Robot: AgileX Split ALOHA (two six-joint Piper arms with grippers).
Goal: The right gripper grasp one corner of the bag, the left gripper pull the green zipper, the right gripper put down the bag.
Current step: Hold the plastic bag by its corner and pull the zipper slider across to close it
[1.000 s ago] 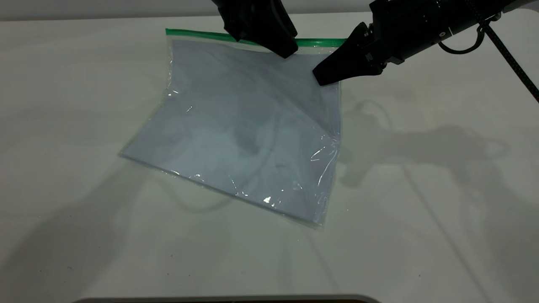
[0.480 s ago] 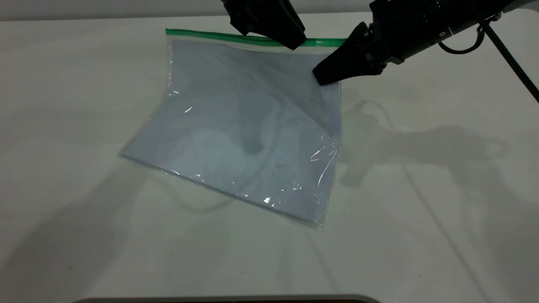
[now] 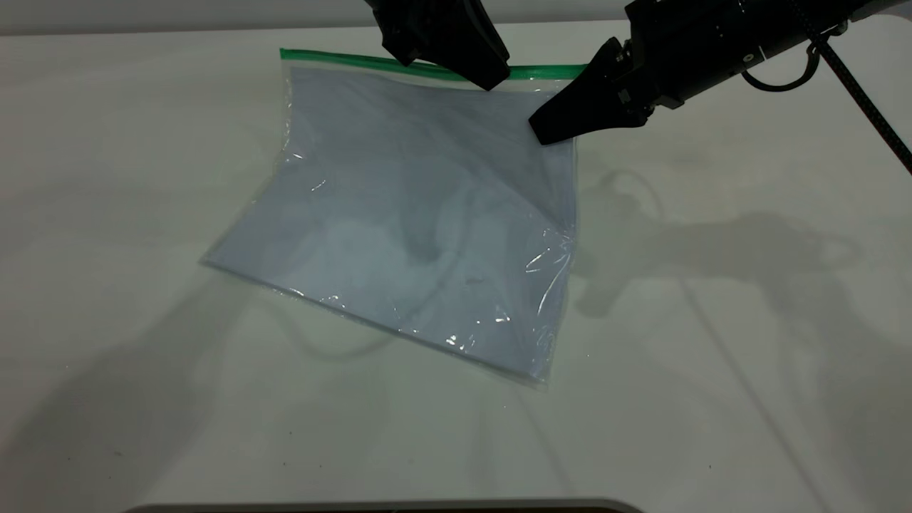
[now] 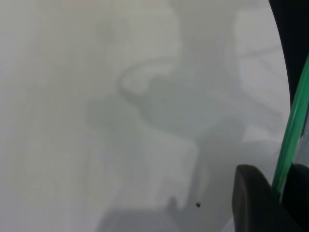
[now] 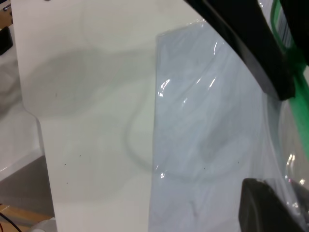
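The bag (image 3: 399, 214), a clear pouch with pale grey-blue sheets inside, hangs tilted with its lower edge resting on the table. Its far long edge carries the green zipper (image 3: 328, 58). My right gripper (image 3: 547, 130) is shut on the bag's right corner just under the zipper, holding that side up. The right wrist view shows one of its fingers (image 5: 264, 209) behind the plastic of the bag (image 5: 207, 130). My left gripper (image 3: 490, 80) is part open around the green zipper, right of its middle. In the left wrist view the green zipper (image 4: 293, 130) runs between its black fingers (image 4: 251, 198).
The white table (image 3: 712, 356) spreads all round the bag. Its near edge (image 3: 385, 507) shows at the front. The right arm's black cable (image 3: 866, 100) trails off to the right. The arms cast shadows on the table right of the bag.
The left gripper stayed in place at the zipper, and its jaws closed partway. The bag and right gripper have hardly moved.
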